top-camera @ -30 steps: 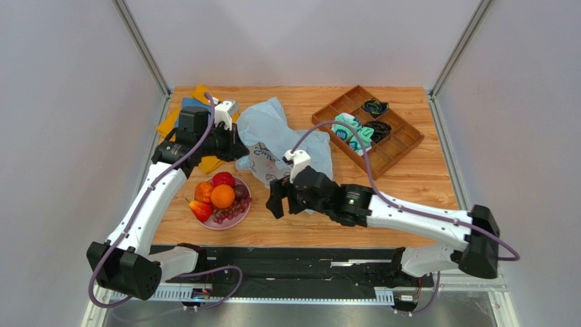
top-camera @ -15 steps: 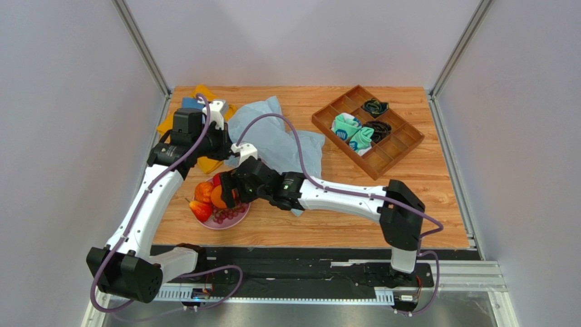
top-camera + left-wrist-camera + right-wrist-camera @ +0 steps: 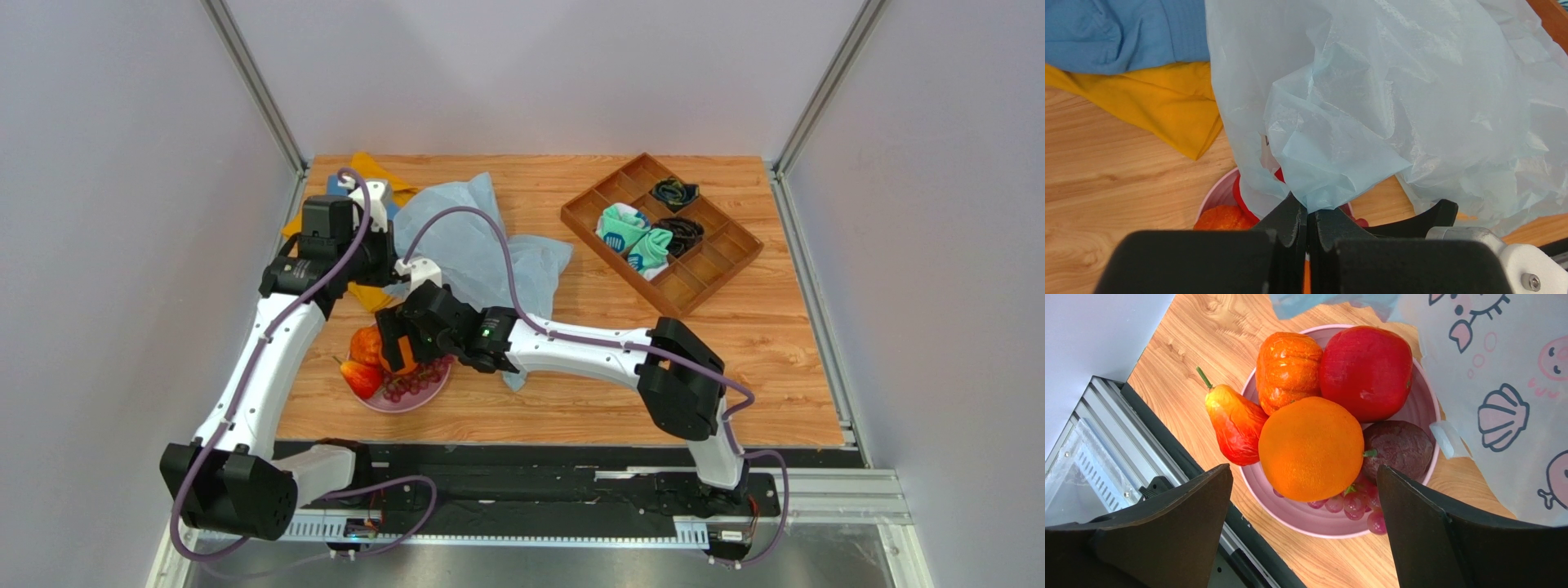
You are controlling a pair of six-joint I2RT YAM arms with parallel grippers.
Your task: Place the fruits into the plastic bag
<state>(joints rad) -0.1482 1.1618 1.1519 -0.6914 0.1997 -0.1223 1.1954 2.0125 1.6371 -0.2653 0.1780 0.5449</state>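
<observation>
fruits (image 3: 1322, 419), six on one pink plate (image 3: 1303, 518), left gripper (image 3: 1309, 214) pinching plastic bag (image 3: 1413, 104), right gripper (image 3: 1303, 473) spread above orange (image 3: 1312, 448)

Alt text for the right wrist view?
The open right gripper hangs above a round orange on a pink plate, beside a glossy red apple, a dark purple plum and reddish grapes. A pale blue printed plastic bag lies at upper right.

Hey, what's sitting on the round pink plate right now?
An orange, a red apple, a ribbed orange fruit, a red-yellow pear-shaped fruit, a dark plum and reddish-purple grapes, beside the orange.
</observation>
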